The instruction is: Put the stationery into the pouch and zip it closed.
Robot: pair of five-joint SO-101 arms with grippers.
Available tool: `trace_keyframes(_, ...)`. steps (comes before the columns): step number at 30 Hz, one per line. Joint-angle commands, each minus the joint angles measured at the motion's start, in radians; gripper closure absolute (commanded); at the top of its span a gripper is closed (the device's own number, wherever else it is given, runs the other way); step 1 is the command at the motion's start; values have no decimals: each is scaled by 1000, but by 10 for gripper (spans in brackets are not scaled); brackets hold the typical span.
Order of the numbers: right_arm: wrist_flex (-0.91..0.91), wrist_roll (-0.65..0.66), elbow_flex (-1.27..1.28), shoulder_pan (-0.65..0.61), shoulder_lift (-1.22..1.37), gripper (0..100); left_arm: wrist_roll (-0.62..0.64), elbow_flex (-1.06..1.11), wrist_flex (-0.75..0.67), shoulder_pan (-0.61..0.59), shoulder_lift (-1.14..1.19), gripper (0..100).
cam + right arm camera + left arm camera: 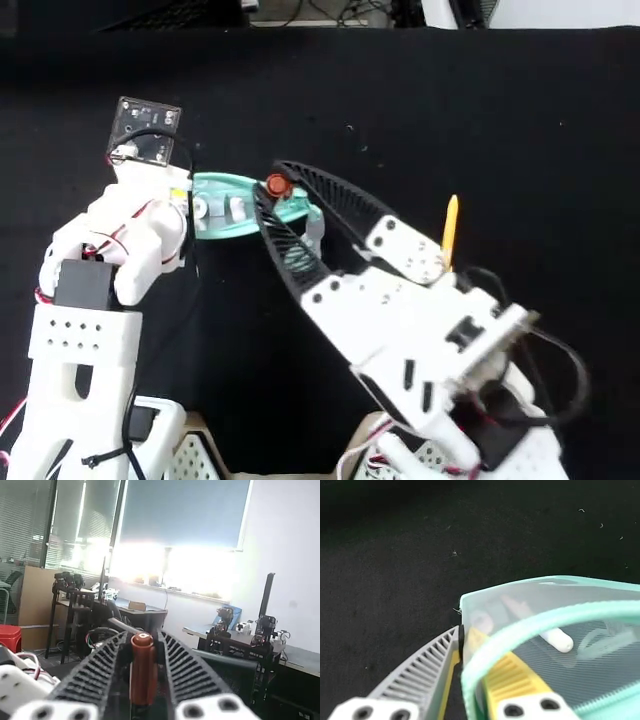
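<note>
**One pouch held open, one marker over its mouth**

One left gripper [200,210] sits at the left of the high view, its grey and yellow fingers pressed together on the end edge of the single teal pouch [228,222]. The pouch is soft, light mesh that will sag and fold, so the stiffer zip rim is the place to hold it. Inside, the left wrist view shows at least two pale pieces [557,640]; an exact count is not possible.

Toward the middle, the right gripper [272,180] hangs above the pouch's right end, its black fingers pinching one red-brown marker [277,185] upright. The marker looks stiff, light and smooth, likely to slip, so a hold mid-barrel suits it.

Farther right, one yellow pen [451,228] lies on the black table [500,120], well apart from the pouch. It is thin and rigid, best pinched across its middle.
</note>
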Motion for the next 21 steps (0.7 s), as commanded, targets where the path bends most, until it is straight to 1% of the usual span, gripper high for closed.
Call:
trace_keyframes(1,-83,-6,53,-11,-4,986,-5,65,6,22,25,970)
trace_keyframes(5,-126,2,150,-6,-4,986,-5,65,8,21,25,970)
trace_keyframes(11,-124,3,321,-5,-8,985,-5,19,78,19,25,970)
trace_keyframes(14,-112,5,341,-5,-13,985,-5,10,91,19,25,970)
trace_keyframes(16,-61,54,321,-8,-10,983,-5,10,91,19,25,970)
trace_keyframes(18,48,109,269,-11,-4,980,-5,10,91,19,25,970)
trace_keyframes(19,115,117,236,-11,-4,962,-5,10,91,19,25,970)
trace_keyframes(21,270,114,160,-11,-4,887,-5,10,91,19,25,970)
